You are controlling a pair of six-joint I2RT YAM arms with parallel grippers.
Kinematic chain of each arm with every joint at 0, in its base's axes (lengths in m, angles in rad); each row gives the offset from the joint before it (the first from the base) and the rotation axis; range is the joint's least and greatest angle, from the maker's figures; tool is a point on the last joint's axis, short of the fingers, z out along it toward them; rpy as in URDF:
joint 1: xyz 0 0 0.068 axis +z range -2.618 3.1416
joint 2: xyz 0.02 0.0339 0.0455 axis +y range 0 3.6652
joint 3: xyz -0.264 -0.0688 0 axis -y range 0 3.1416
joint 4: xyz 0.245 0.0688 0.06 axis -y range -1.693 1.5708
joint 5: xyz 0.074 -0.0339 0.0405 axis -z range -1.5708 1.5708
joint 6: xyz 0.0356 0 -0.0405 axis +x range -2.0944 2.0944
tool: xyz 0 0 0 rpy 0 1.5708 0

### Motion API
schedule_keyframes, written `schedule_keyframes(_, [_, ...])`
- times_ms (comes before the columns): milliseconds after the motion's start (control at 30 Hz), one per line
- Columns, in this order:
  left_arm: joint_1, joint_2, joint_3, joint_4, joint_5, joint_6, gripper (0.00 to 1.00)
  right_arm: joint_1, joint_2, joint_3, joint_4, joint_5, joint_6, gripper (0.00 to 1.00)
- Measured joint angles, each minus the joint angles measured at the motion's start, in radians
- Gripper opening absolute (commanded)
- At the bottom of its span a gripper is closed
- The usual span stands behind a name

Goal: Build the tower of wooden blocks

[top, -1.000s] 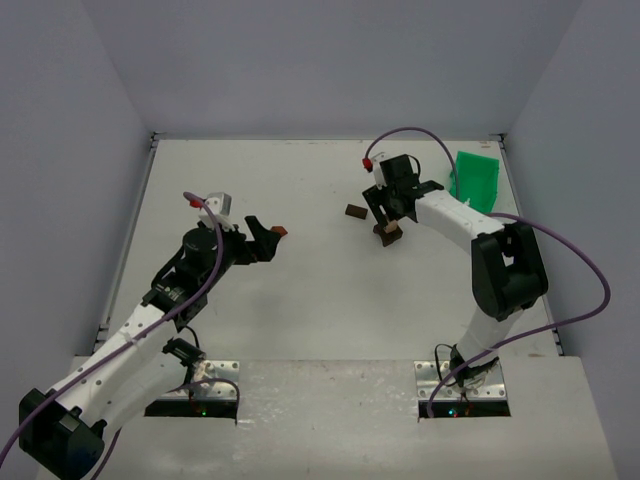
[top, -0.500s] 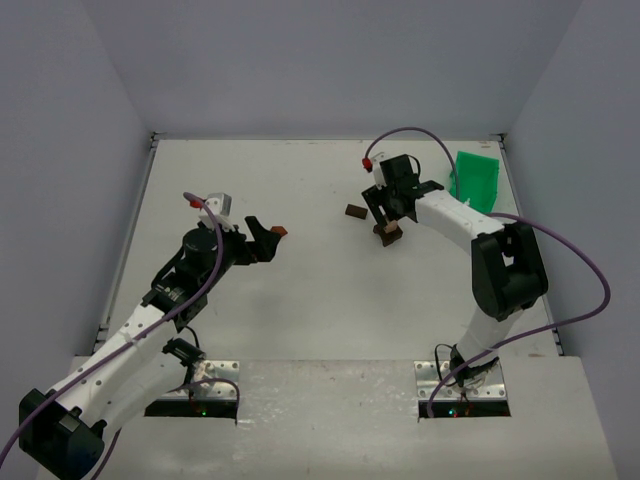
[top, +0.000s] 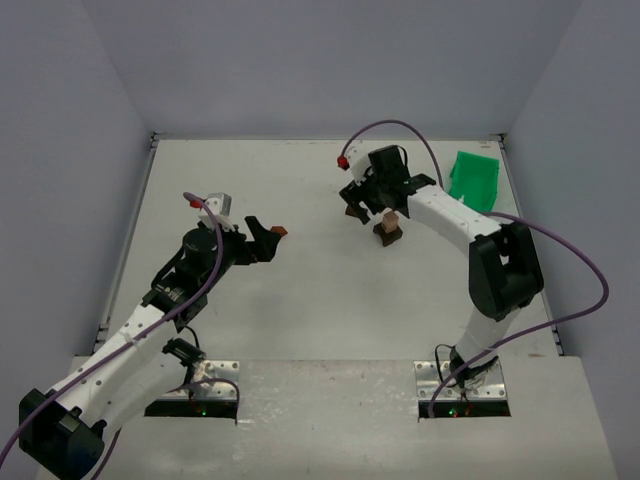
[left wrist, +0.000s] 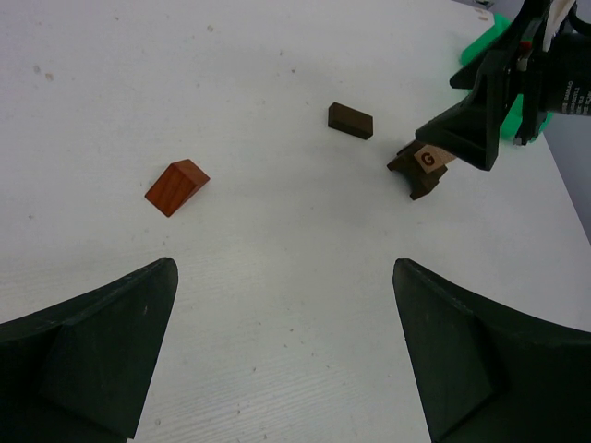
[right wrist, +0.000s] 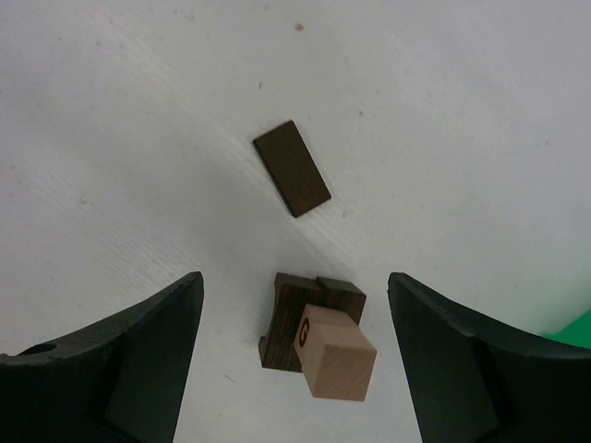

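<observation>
Table (top: 300,300) was white, lightly speckled. Wedge block (left wrist: 176,186), left of frame, was reddish-brown. Flat block (right wrist: 292,168) and notched block (right wrist: 282,314) were dark brown. Cube (right wrist: 334,353) was light tan, bearing a red letter G. Bin (top: 474,180) was green.

1. Top cam: high, near edge, looks down on whole table (top: 300,290); far.
2. L wrist cam: low, faces ahead of L gripper (left wrist: 283,268).
3. R wrist cam: close, straight down past R gripper (right wrist: 295,277).
4. All share tan cube (right wrist: 334,358).

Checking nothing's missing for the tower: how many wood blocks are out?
4: red wedge near the left gripper; flat dark block lying alone; notched dark block near it; tan cube on the notched one. More could be hidden.
</observation>
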Motion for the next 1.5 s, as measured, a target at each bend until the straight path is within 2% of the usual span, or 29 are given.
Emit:
schedule_keyframes(300, [0.000,0.003,0.000,0.002,-0.008,0.002,1.00,0.006,0.184,0.179,0.007,-0.123,-0.197,0.79])
schedule_keyframes(500, [0.000,0.018,0.000,0.002,-0.019,0.005,1.00,0.006,0.343,0.249,-0.016,-0.144,-0.249,0.77])
schedule_keyframes(667, [0.000,0.033,0.000,0.002,-0.027,0.007,1.00,0.006,0.413,0.286,-0.032,-0.152,-0.263,0.72])
schedule_keyframes(900, [0.000,0.041,0.000,0.003,-0.038,0.008,1.00,0.006,0.434,0.306,-0.031,-0.148,-0.272,0.60])
schedule_keyframes(1367, [0.000,0.042,0.000,0.002,-0.049,0.008,1.00,-0.016,0.438,0.309,-0.031,-0.129,-0.268,0.59])
schedule_keyframes(1500, [0.000,0.042,0.000,0.002,-0.053,0.008,1.00,-0.038,0.442,0.309,-0.032,-0.146,-0.261,0.51])
